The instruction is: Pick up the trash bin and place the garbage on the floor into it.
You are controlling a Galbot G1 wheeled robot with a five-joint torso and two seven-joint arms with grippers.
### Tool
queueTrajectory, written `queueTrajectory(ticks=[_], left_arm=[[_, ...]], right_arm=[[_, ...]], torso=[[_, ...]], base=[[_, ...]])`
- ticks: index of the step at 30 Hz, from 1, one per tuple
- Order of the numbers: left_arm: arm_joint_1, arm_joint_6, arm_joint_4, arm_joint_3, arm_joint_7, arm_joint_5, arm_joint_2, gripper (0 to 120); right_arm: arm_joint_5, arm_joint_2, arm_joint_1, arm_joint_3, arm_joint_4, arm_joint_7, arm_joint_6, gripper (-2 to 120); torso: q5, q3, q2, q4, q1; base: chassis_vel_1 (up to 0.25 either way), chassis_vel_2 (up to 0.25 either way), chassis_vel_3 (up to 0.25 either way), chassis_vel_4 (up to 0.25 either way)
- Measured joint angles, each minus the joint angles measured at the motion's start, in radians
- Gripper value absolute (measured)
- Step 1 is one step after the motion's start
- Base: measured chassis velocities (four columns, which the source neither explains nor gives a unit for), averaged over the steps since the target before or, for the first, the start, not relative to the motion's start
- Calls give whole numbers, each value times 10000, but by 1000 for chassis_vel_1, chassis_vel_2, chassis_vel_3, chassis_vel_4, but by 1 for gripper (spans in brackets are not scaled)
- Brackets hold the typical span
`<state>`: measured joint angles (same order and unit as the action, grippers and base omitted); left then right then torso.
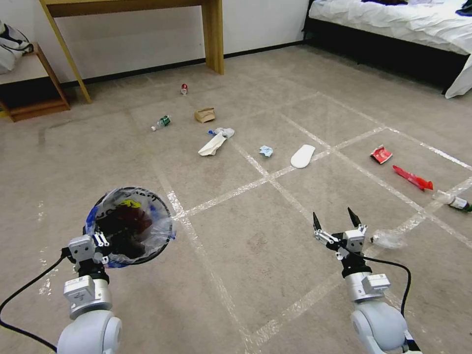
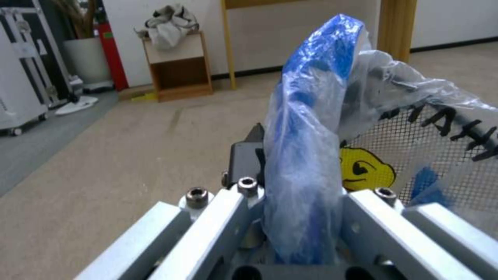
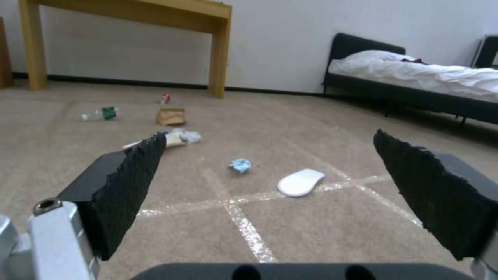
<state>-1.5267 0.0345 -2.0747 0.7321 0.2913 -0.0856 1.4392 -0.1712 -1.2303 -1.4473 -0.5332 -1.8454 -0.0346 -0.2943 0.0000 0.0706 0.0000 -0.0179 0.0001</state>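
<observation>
Head view: left gripper (image 1: 101,242) jaws clamp trash bin (image 1: 130,223) rim; right gripper (image 1: 336,221) jaws spread

The room is bright and evenly lit, with only soft, weak shadows on the carpet (image 1: 246,236). The head view bends straight lines near its edges. Both wrist views are a little soft, and the bed (image 3: 425,77) far behind looks slightly blurred.

The trash bin (image 1: 129,225) wears a clear bag, blue at the edge, printed with black letters and a yellow face. On the beige carpet (image 1: 275,265) crossed by whitish lines lie a white foam piece (image 1: 302,156), brown carton (image 1: 205,115), red wrapper (image 1: 412,178) and green-labelled bottle (image 1: 161,122).
</observation>
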Motion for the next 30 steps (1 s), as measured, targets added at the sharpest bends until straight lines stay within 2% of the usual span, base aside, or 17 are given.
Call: queueTrajectory(ticks=[8,24,30], left_arm=[[47,340,122,-167,118,319,89,4],[136,249,423,-397,-227,199,205,4],[164,122,558,-543,-280,433,263,4]], right_arm=[[115,-271,-110,-249,198,63,-338,100],[213,-556,-316,-408,187,76,-614,100],[289,-596,-365,-542,167,36,-667,100]], torso=[[1,0,0,1,0],[0,0,0,1,0],[1,0,0,2,0]], base=[[0,0,0,0],[0,0,0,0],[0,0,0,0]])
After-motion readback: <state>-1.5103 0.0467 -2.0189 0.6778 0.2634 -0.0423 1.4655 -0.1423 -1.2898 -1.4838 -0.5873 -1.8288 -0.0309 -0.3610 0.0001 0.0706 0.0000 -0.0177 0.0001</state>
